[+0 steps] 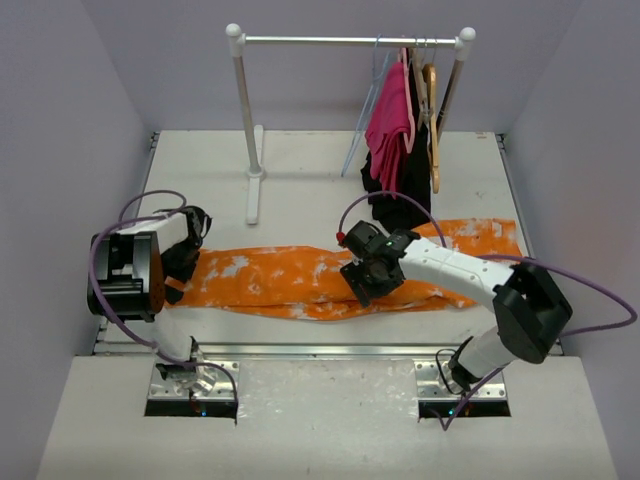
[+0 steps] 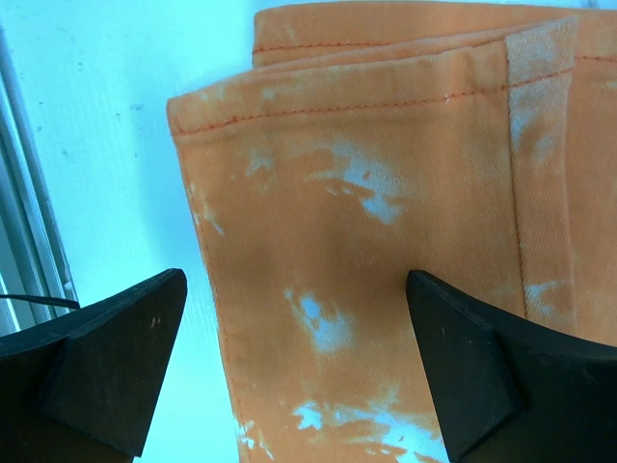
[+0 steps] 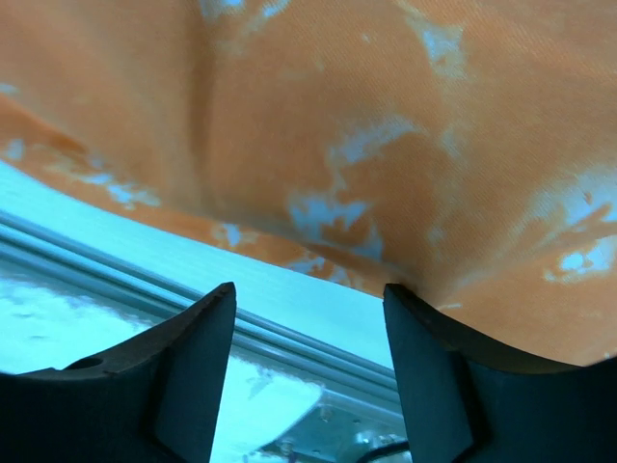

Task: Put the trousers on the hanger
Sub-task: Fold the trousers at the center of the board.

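The trousers [image 1: 330, 280] lie stretched flat across the white table [image 1: 300, 170], bright orange cloth blotched with white. One stitched hem end is at the left and the other end reaches toward the table's far right. The left gripper [image 2: 294, 318] hangs over that hem with its black wedge-shaped fingers [image 2: 116, 357] spread wide, one above bare table, the other above the cloth. Whether they touch the cloth cannot be told. The hem shows a fine woven grain, a line of orange stitching and a second layer peeking out behind it. The right gripper [image 3: 308, 318] is likewise spread, its curved black fingers [image 3: 183, 376] apart over the trousers' near edge at mid-length, holding nothing. At the back, a white rack [image 1: 350, 41] with a metal rail carries the hanger [image 1: 365, 110], a thin pale blue wire triangle. It hangs just left of a pink garment [image 1: 392, 115], a black garment [image 1: 395, 185] and a tan wooden hanger [image 1: 432, 120].
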You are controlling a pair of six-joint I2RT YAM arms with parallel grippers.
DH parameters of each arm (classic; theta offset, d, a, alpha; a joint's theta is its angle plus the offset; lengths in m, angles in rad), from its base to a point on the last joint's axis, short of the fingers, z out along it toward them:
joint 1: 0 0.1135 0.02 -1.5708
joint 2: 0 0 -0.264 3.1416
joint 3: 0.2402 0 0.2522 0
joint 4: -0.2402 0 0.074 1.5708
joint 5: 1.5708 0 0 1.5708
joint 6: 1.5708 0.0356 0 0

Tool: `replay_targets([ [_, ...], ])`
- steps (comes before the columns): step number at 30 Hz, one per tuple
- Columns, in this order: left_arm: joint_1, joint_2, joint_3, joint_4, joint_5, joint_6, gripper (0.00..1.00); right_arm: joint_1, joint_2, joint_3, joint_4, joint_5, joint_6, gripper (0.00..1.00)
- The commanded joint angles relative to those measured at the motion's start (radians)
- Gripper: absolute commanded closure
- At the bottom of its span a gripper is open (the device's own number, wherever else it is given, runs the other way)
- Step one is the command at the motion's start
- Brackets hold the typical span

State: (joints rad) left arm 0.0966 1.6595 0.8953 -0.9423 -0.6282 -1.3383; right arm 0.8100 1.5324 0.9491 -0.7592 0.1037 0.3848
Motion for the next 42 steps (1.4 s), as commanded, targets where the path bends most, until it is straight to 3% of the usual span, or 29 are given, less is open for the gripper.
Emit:
replay_targets([
  [1,0.083,0.095,-0.001,-0.085,-0.058,-0.091,0.0,-0.112,-0.154,0.041,0.052,-0.095,0.008,0.34],
  [5,0.131,0.081,-0.009,-0.115,-0.078,-0.12,0.0,-0.257,-0.215,0.026,0.065,-0.124,0.023,0.33],
  [8,0.149,0.03,-0.035,-0.125,-0.082,-0.136,0.0,-0.308,-0.173,0.028,0.112,-0.083,0.069,0.35],
  [13,0.15,-0.068,-0.064,-0.1,-0.054,-0.099,0.0,-0.308,0.096,0.093,0.124,-0.028,0.096,0.42],
  [16,0.15,-0.072,-0.054,-0.081,-0.063,-0.052,0.0,-0.318,0.304,0.074,0.123,0.11,0.116,0.43],
  [19,0.15,-0.043,-0.023,-0.098,-0.087,-0.047,0.0,-0.365,0.372,0.042,0.134,0.148,0.133,0.44],
  [24,0.15,-0.024,-0.003,-0.085,-0.083,-0.012,0.0,-0.416,0.336,0.008,0.146,0.171,0.144,0.44],
  [27,0.151,-0.041,0.023,-0.081,-0.061,0.036,0.0,-0.414,0.174,-0.011,0.147,0.159,0.171,0.43],
  [30,0.152,-0.089,0.045,-0.093,-0.036,0.07,0.0,-0.35,-0.034,-0.068,0.237,0.086,0.144,0.39],
  [36,0.14,-0.281,0.085,-0.13,0.02,0.143,0.0,-0.059,-0.287,-0.15,0.404,0.137,0.022,0.36],
  [39,0.109,-0.425,0.082,-0.122,0.067,0.171,0.0,0.048,-0.263,-0.169,0.451,0.051,-0.037,0.43],
  [42,0.069,-0.505,0.043,-0.067,0.147,0.212,0.0,0.124,-0.151,-0.116,0.431,0.096,-0.044,0.51],
])
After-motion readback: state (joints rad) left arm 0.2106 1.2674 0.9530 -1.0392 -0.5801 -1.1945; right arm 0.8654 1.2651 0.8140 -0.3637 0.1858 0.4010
